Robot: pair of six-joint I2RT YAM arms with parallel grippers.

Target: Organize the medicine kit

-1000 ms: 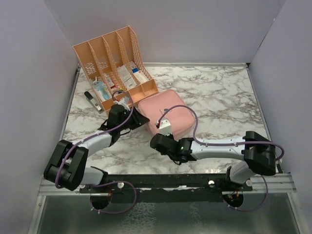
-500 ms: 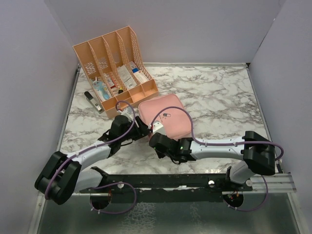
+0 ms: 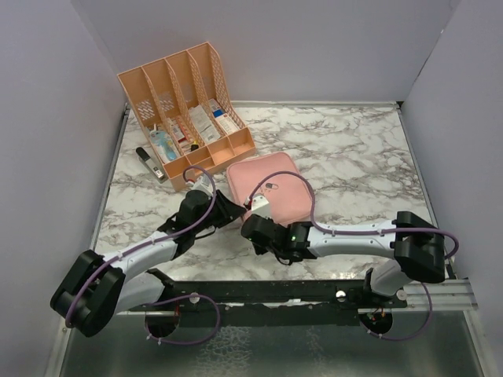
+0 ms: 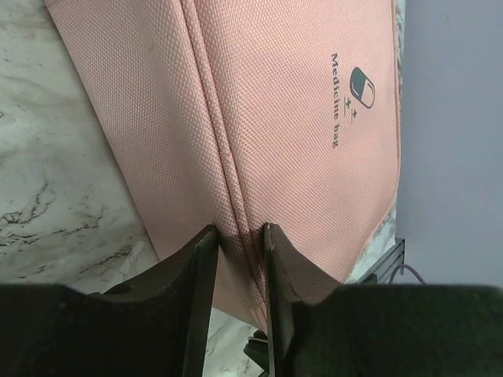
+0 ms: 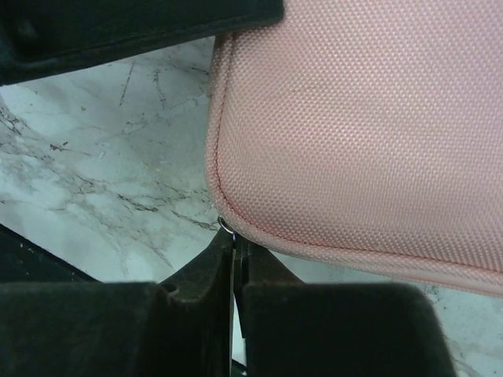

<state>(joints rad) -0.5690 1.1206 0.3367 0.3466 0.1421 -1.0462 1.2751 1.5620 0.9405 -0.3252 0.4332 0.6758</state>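
The medicine kit (image 3: pixel 273 195) is zipped shut, so opening and filling remain. The left gripper (image 4: pixel 236 242) pinches its seam in a narrow gap. The right gripper (image 5: pixel 233 255), fingers together, apparently nips the zip pull (image 5: pixel 225 226) at its tips.

place: lab test cell | cue: plain walls (image 3: pixel 314 47) — marble tabletop (image 3: pixel 354 157), mounting rail (image 3: pixel 275 294)
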